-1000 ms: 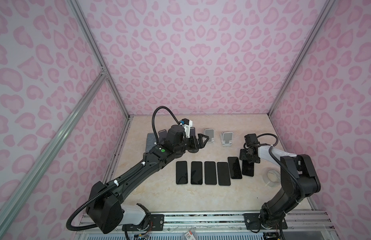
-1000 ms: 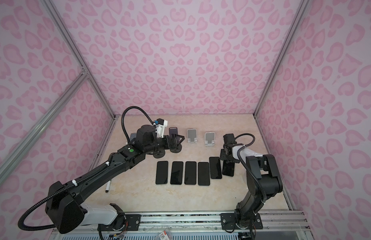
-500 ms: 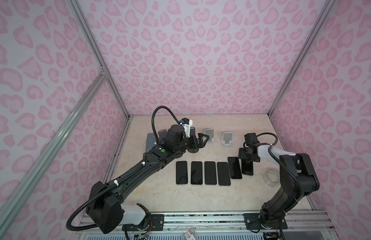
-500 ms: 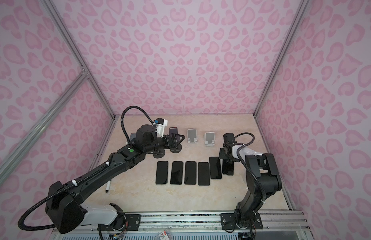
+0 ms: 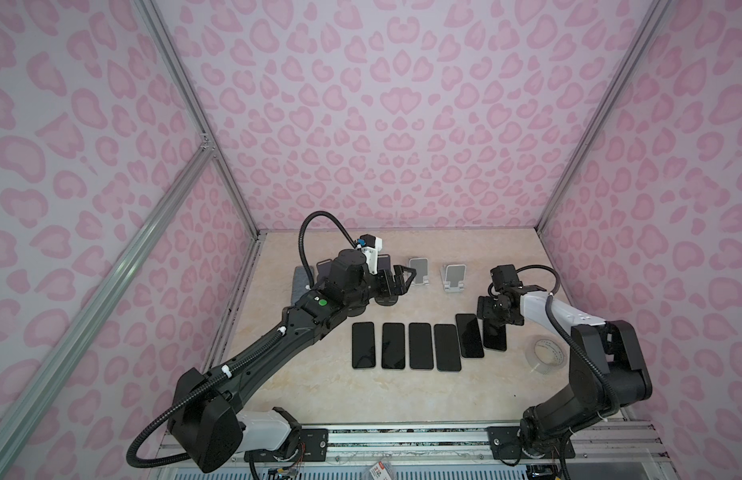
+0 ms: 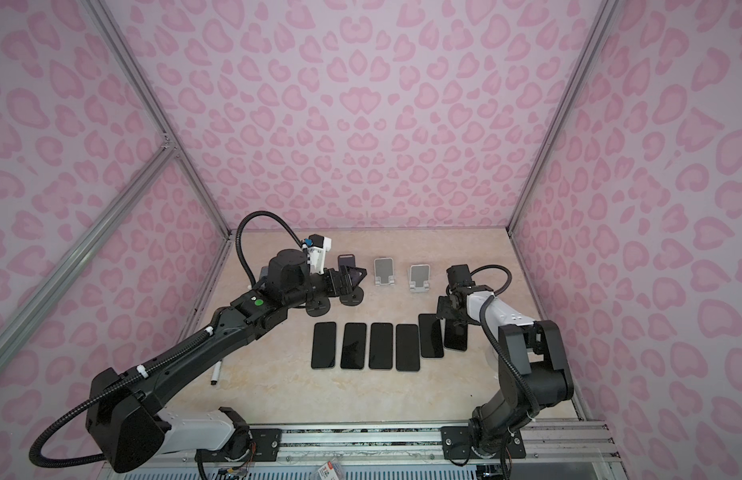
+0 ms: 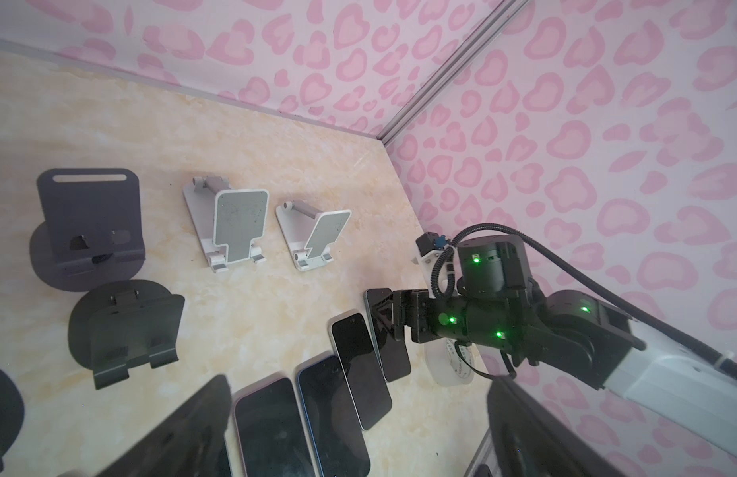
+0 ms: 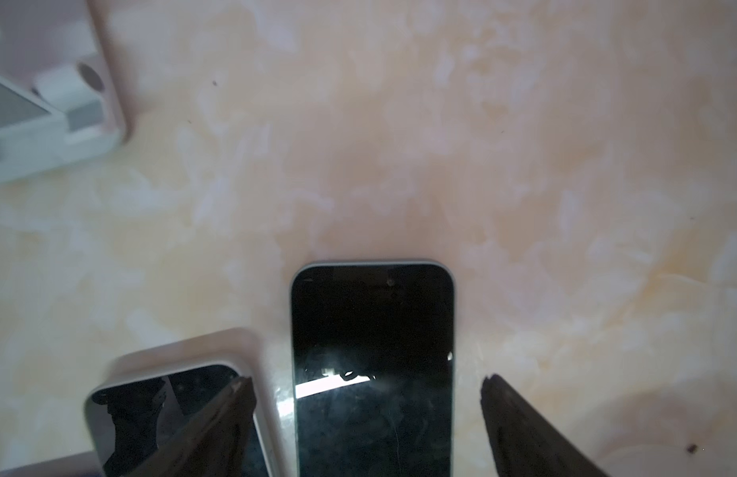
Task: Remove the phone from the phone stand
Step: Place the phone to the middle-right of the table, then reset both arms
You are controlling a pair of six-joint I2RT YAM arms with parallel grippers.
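Note:
A black phone [image 8: 373, 363] lies flat on the table, at the right end of a row of several phones [image 5: 495, 336]. My right gripper [image 8: 364, 396] is open, one finger [image 8: 234, 413] on each side of this phone and off its edges; it hovers low over the phone's far end [image 5: 492, 311]. Two white phone stands [image 5: 454, 277] [image 7: 234, 223] and two dark stands [image 7: 90, 223] at the back hold no phone. My left gripper [image 5: 404, 277] is open and holds nothing, beside the dark stands.
The other phones [image 5: 421, 345] lie side by side, screens up, mid-table. The neighbouring white-edged phone [image 8: 172, 413] sits under my right gripper's finger. A clear tape roll [image 5: 546, 355] lies right of the row. A marker pen [image 6: 215, 374] lies at the left.
My right gripper's jaws have spread apart, and the phone now lies free on the table. The left arm has not moved.

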